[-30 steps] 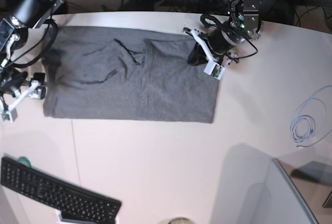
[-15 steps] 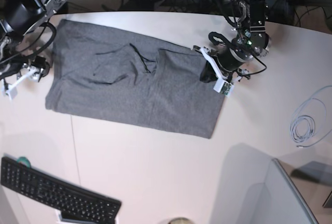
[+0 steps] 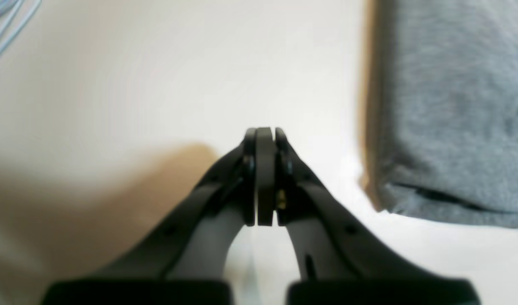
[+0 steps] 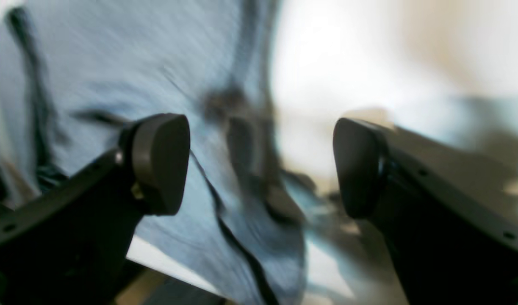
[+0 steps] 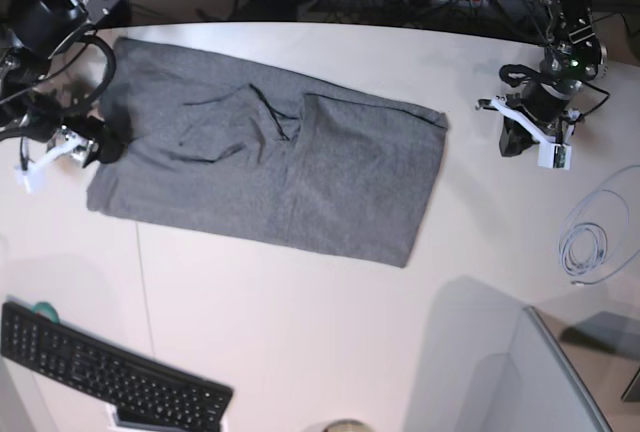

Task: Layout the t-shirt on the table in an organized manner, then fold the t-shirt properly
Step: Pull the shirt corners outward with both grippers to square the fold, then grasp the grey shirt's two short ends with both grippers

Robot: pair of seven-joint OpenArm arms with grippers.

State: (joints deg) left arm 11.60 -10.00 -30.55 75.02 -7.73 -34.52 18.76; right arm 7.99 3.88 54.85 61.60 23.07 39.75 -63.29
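Base view: the t-shirt (image 5: 270, 172) lay spread flat as a long, slightly tilted rectangle across the upper left and centre of the table (image 5: 300, 332), with a few dark creases near its middle. The left gripper (image 5: 515, 142) stood at the upper right of the frame, apart from the garment's right edge, over bare tabletop. The right gripper (image 5: 100, 142) sat at the far left of the frame, at the shirt's left edge. A black keyboard (image 5: 110, 377) lay at the lower left, and a coiled pale cable (image 5: 585, 247) at the right edge.

Left wrist view: the left gripper (image 3: 265, 135) was clenched, its jaws pressed together on nothing; the grey fabric (image 3: 453, 110) filled the right side of the frame, clear of the fingertips.

Right wrist view: the right gripper (image 4: 261, 165) was released, jaws wide apart, with blurred grey cloth (image 4: 114, 84) behind and between them; contact with the cloth could not be told.
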